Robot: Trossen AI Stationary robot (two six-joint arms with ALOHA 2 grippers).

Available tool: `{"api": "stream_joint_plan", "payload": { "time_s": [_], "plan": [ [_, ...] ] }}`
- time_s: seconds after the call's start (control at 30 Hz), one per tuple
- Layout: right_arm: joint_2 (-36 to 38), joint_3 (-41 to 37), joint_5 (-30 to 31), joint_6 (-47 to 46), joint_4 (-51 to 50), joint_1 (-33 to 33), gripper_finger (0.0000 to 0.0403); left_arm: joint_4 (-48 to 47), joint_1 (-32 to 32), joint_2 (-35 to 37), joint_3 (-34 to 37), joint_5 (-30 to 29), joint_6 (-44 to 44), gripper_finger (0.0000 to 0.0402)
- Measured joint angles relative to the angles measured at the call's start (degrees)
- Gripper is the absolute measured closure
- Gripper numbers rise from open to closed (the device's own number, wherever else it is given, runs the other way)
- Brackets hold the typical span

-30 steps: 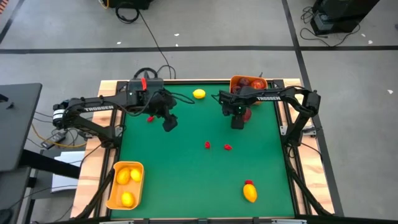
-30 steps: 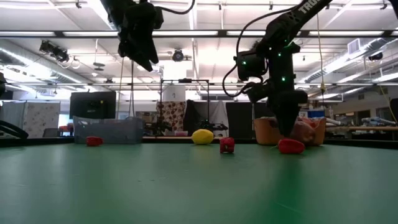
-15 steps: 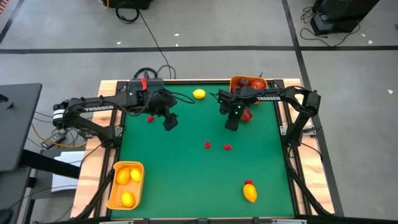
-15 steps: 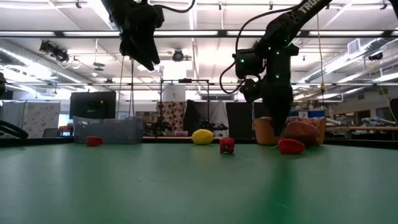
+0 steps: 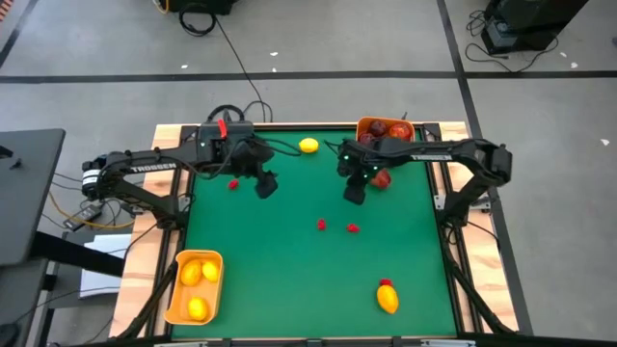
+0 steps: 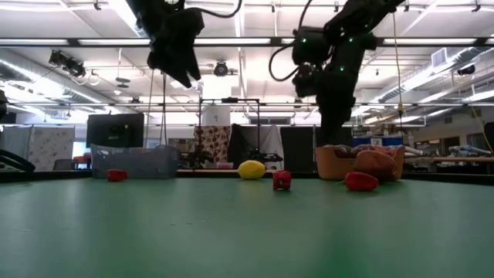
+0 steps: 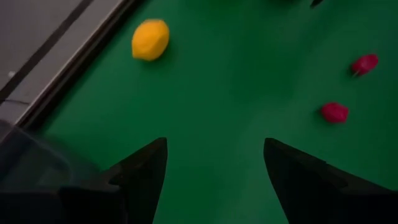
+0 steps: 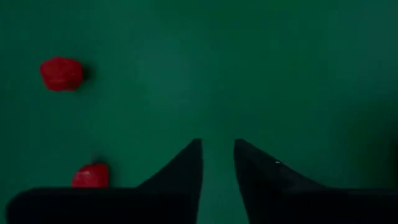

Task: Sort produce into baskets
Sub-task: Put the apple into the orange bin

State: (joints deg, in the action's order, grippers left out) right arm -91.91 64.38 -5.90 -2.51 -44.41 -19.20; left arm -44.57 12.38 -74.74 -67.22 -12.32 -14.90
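Note:
My left gripper (image 5: 265, 185) (image 7: 214, 146) hangs open high over the far left of the green table, with nothing between its fingers. My right gripper (image 5: 354, 193) (image 8: 217, 144) hovers above the mat left of a red round fruit (image 5: 383, 177). Its fingers stand a narrow gap apart and hold nothing. That fruit rests on the mat against an orange basket (image 5: 403, 123) holding dark red fruits. A lemon (image 5: 308, 146) (image 7: 150, 40) lies at the far edge. Two red bits (image 5: 322, 225) (image 5: 354, 228) lie mid-table. The grey tray (image 6: 133, 161) stands at the far left.
A second orange basket (image 5: 174, 289) with yellow lemons sits at the near left corner. Another lemon (image 5: 388, 301) with a red bit (image 5: 386, 283) beside it lies near the front right. A red bit (image 5: 233, 183) lies by the left gripper. Wooden rails edge the table.
My right gripper has risen from beside the red round fruit at the far basket and drifted toward the table's left, tipping as it went. The fruit has stayed on the mat against the basket.

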Motion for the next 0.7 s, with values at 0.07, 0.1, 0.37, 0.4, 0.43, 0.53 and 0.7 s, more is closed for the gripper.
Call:
{"api": "stream_joint_plan", "payload": {
  "time_s": [0.07,0.1,0.37,0.4,0.43,0.53,0.7],
  "plan": [
    [1.9,0.0,2.4,0.7,-1.6,0.0,0.0262,-0.8,0.0,0.0,0.0,0.3,0.0,0.0129],
    [2.7,0.0,3.9,1.0,-2.4,0.0,0.0249,-1.0,0.0,0.0,0.0,0.9,0.0,0.0129],
    [4.6,-0.1,8.0,-2.2,-13.4,-1.3,0.0151,-3.1,0.0,0.2,0.0,2.5,-0.1,0.0129],
    [4.5,-0.2,8.3,-3.9,-14.4,-1.7,0.0142,-3.3,0.0,0.2,0.0,2.5,-0.3,0.0129],
    [4.3,-0.5,8.9,-5.5,-15.3,-2.0,0.0133,-3.4,-0.1,0.2,0.0,2.5,-0.3,0.0129],
    [3.9,-1.2,11.1,-8.9,-15.7,-2.8,0.0111,-3.6,-0.3,0.2,0.0,2.5,-0.6,0.0129],
    [3.9,-4.1,13.6,-12.1,-13.5,-4.9,0.0092,-5.6,-0.5,0.2,0.0,2.5,-0.7,0.0129]
  ]
}}
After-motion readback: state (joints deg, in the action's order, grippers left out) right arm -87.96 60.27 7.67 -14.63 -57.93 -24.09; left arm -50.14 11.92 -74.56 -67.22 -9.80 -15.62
